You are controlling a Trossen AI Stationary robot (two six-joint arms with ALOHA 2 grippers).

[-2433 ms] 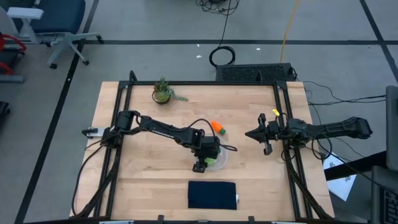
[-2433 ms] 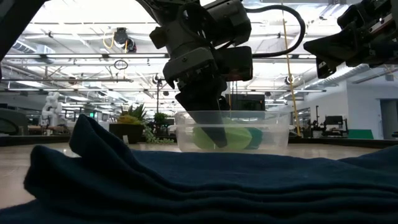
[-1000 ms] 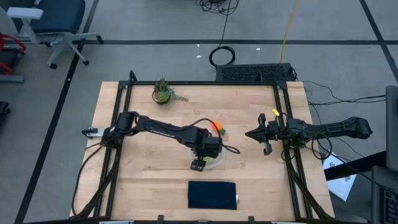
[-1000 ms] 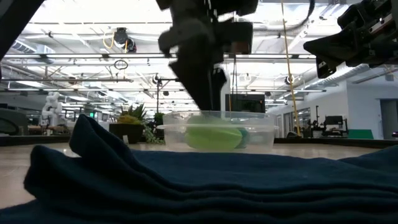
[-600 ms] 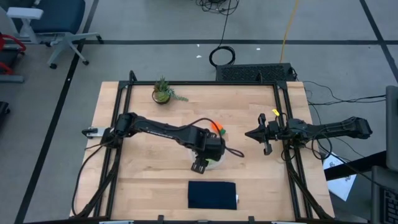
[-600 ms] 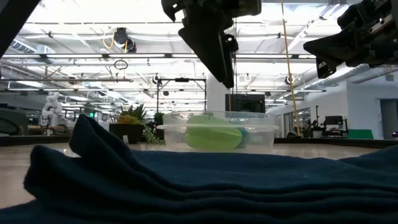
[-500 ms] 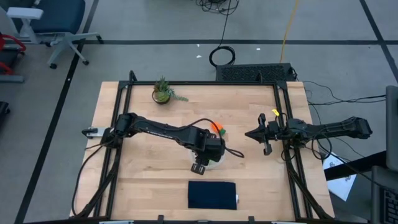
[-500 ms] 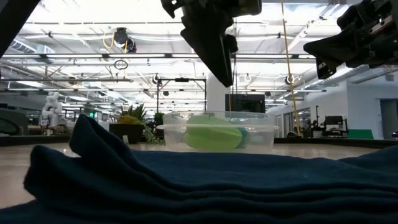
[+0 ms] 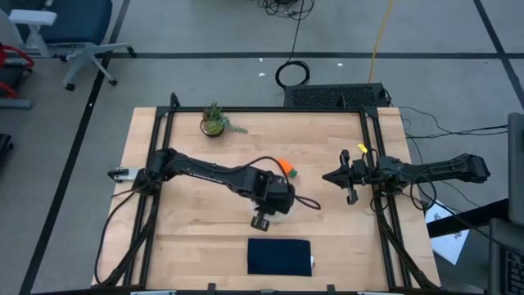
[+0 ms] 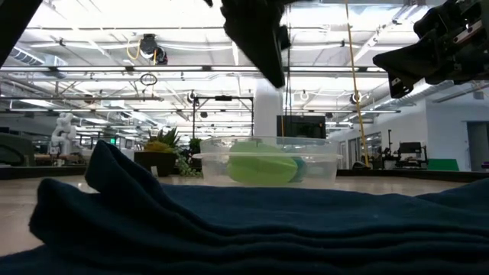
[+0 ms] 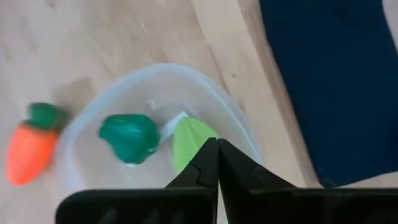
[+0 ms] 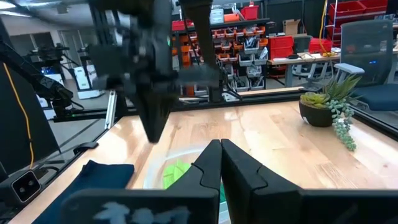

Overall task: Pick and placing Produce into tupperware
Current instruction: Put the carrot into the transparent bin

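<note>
A pale wooden table with a black metal frame stands on a grey floor crossed by dark lines. Cables lie coiled on the floor beyond the table's far edge, and an office chair sits off its far left corner.

The left gripper hangs above the middle of the table, over the tupperware, with its two dark fingers pressed together and holding nothing. In the left wrist view the clear tupperware holds the dark green lump and, beside it, the light-green leafy piece. The carrot lies on the wood just outside the container's wall, its green tip nearest the rim; whether it touches the wall is hard to tell. From above, the carrot shows just past the arm, on the far side of the container.

A dark navy pad lies near the table's front edge, and in the low view its folds fill the foreground, with the tupperware behind them on the wood.

A small potted spiky plant stands near the far edge, well apart from the container.

The right gripper waits above the table's right side, fingers closed and empty.

Beyond the table, the low view shows a large hall with ceiling trusses and lights; the right wrist view shows shelving with red bins
</note>
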